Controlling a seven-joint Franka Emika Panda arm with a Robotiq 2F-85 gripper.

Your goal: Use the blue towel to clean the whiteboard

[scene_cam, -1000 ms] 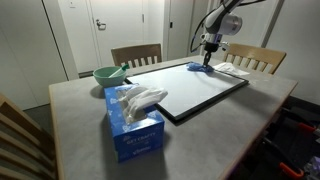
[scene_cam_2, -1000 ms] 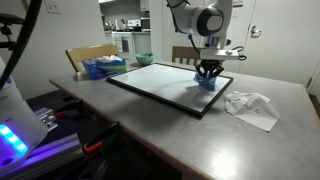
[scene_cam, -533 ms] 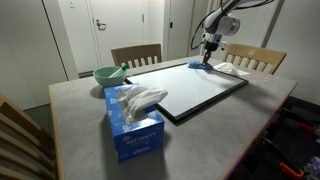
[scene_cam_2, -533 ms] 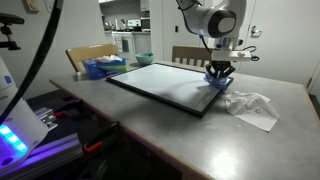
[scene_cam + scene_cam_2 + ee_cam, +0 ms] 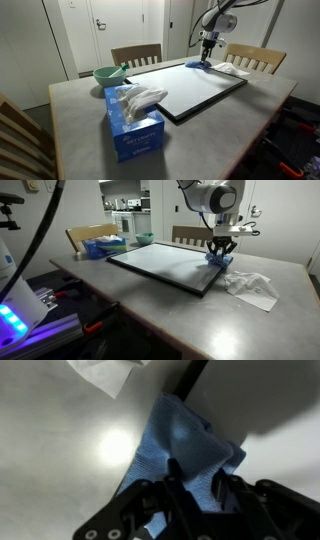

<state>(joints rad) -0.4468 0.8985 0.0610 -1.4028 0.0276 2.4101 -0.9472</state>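
The whiteboard (image 5: 190, 88) lies flat on the grey table, also seen in the other exterior view (image 5: 165, 264). My gripper (image 5: 205, 55) (image 5: 220, 256) is opening over the blue towel (image 5: 197, 65) (image 5: 217, 264) at the board's far corner edge. In the wrist view the blue towel (image 5: 180, 445) bunches between my fingers (image 5: 197, 478), lying across the board's black frame (image 5: 193, 372) onto the table.
A crumpled white cloth (image 5: 252, 286) (image 5: 228, 68) (image 5: 108, 372) lies on the table beside the towel. A blue box of white contents (image 5: 134, 122) (image 5: 102, 247) and a green bowl (image 5: 109, 75) sit at the board's other end. Wooden chairs (image 5: 136, 54) stand around the table.
My gripper has slid the blue towel along the board toward its corner nearest the white cloth, reaching the frame edge.
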